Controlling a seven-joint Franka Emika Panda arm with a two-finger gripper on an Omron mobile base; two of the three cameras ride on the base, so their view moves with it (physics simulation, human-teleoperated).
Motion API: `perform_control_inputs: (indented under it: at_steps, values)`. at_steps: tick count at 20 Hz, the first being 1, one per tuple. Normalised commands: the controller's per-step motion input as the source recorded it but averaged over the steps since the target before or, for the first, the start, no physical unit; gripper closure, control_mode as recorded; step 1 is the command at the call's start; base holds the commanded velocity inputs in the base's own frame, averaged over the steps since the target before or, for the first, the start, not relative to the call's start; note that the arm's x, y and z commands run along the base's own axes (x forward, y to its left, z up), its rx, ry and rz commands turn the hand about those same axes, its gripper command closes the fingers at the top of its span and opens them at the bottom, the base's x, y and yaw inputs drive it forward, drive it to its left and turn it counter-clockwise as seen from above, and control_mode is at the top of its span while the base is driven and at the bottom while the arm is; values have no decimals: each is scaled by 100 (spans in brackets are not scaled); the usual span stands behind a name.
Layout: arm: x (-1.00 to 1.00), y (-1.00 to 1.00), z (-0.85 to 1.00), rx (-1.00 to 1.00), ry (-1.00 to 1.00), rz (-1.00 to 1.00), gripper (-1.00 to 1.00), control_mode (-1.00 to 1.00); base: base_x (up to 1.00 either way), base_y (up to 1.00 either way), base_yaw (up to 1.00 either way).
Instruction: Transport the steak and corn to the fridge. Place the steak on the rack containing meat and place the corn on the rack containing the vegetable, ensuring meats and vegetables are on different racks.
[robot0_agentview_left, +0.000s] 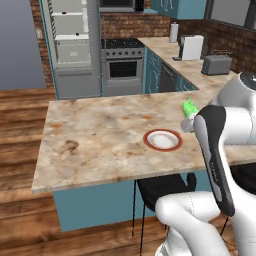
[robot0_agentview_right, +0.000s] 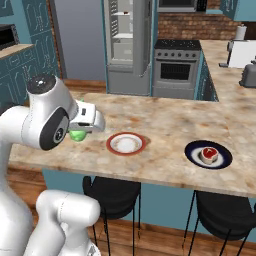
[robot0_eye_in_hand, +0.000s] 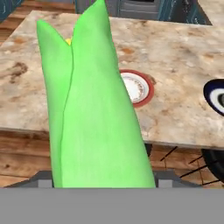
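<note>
The corn (robot0_eye_in_hand: 94, 109) is being held between the closed jaws, its long axis running straight out ahead of them, lifted over the surface (robot0_agentview_left: 100, 135). The fridge (robot0_agentview_right: 129, 45) is lying well beyond the jaws, across the surface.

Glossy white rounded arm (robot0_agentview_right: 30, 125) links with dark grey joint bands and caps.
</note>
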Motion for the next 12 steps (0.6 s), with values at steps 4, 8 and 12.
perform_control_inputs:
  at_steps: [4, 8, 12]
  values:
    - [-61, 0, 85, 0, -21, 0, 100, -100, 0, 0, 0]
    - [-90, 26, 38, 4, -10, 0, 100, -100, 0, 0, 0]
    - [0, 0, 0, 0, 0, 0, 100, 100, -100, 82, 0]
